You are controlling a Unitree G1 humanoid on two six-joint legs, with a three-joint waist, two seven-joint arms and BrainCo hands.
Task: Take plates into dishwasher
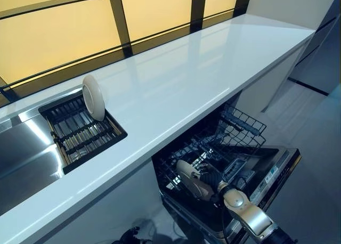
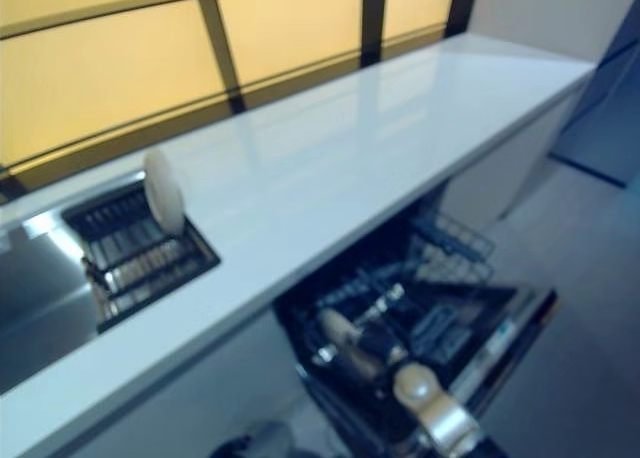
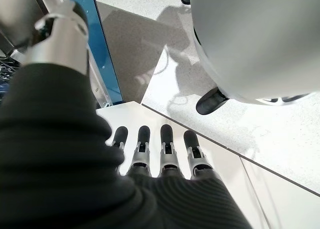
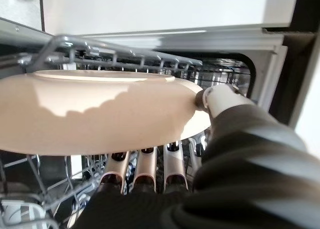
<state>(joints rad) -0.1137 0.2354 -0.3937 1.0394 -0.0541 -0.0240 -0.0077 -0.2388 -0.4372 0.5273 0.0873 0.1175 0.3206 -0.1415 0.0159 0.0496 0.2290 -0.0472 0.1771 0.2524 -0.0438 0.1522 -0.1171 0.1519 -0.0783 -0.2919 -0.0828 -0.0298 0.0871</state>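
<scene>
Drying rack (image 1: 80, 135), sunk in the counter (image 1: 176, 84) at left of frame, holds one white plate (image 1: 93, 97) standing on edge. Dishwasher (image 1: 277, 169) at lower right is open, its wire basket (image 1: 242, 127) pulled out. Right hand (image 1: 210, 180) is over this basket, gripping a second plate (image 4: 100, 114). Right wrist view alone shows the grip: thumb on the rim, fingers beneath. Left wrist view shows the left hand (image 3: 155, 154), fingers straight, empty, above the floor (image 3: 280, 134).
</scene>
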